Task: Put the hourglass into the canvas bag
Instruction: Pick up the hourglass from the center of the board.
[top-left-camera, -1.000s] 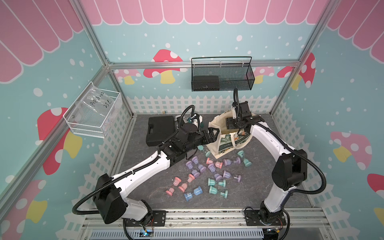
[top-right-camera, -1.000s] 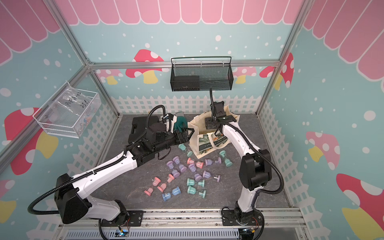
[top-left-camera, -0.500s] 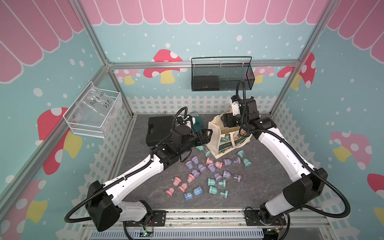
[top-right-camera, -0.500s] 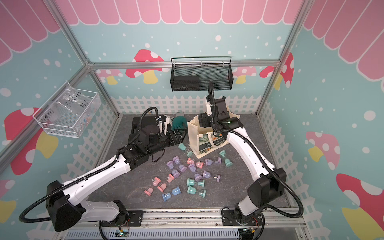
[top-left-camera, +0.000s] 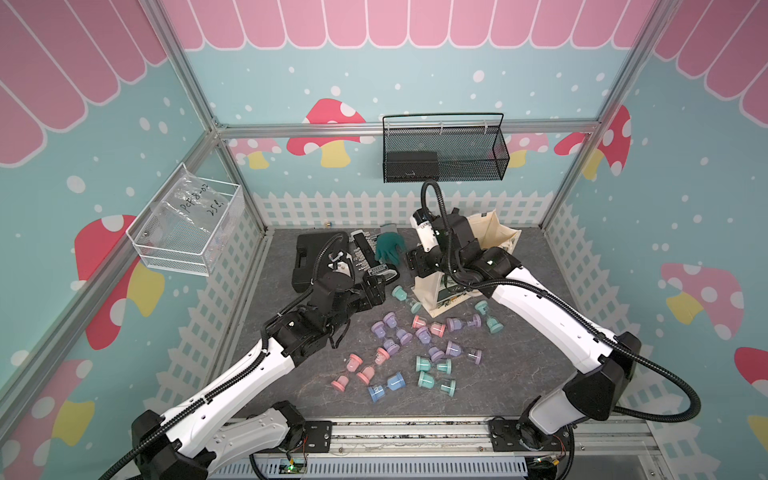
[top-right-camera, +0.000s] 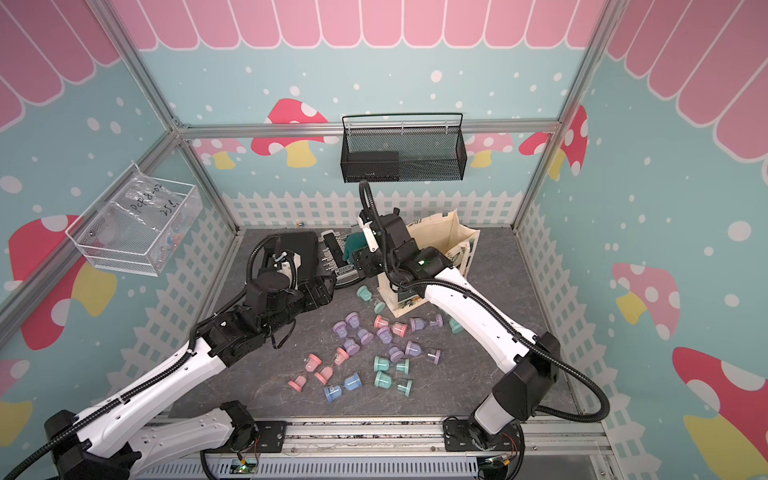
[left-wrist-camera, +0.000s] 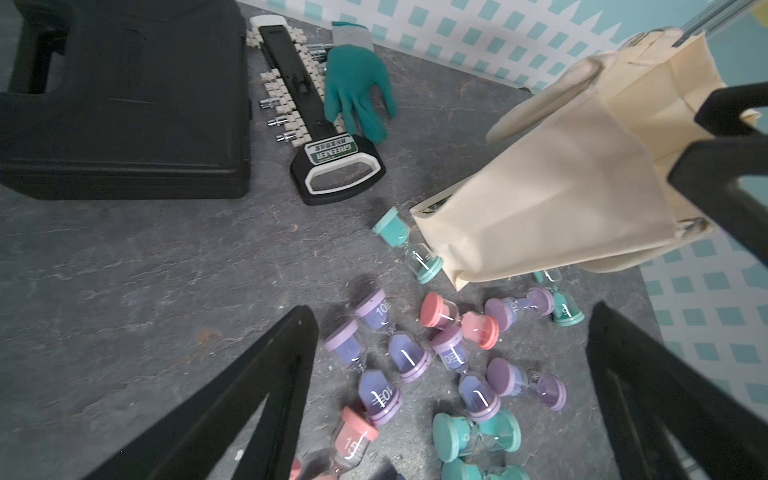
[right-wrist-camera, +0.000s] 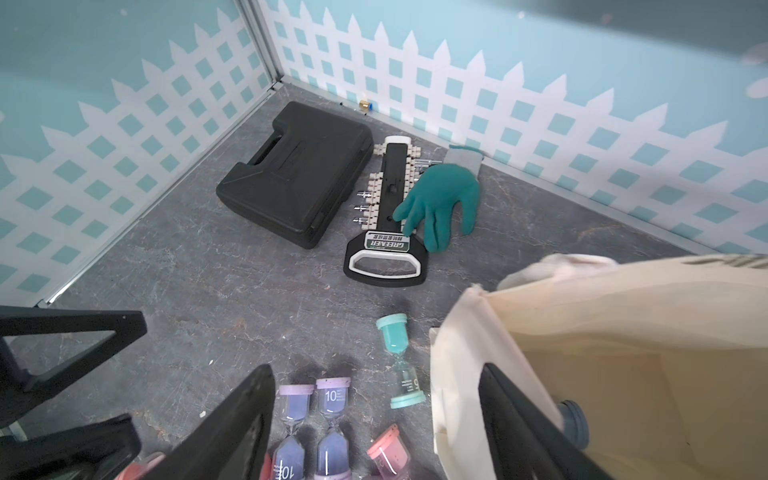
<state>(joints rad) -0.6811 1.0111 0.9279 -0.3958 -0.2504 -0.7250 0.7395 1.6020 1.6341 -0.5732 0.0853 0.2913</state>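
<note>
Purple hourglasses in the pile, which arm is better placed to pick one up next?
Probably the left. The left fingers stand open and empty, framing the purple hourglasses in the left wrist view. The right fingers, also open, are up at the canvas bag, in the air beside its left side.

- The canvas bag stands half hidden behind the right arm in both top views, its front print showing only in slivers.
- Inside the bag, a blue-capped object is largely masked by the right gripper in the right wrist view.
- A small brass item by the back wall is too small to identify.
</note>
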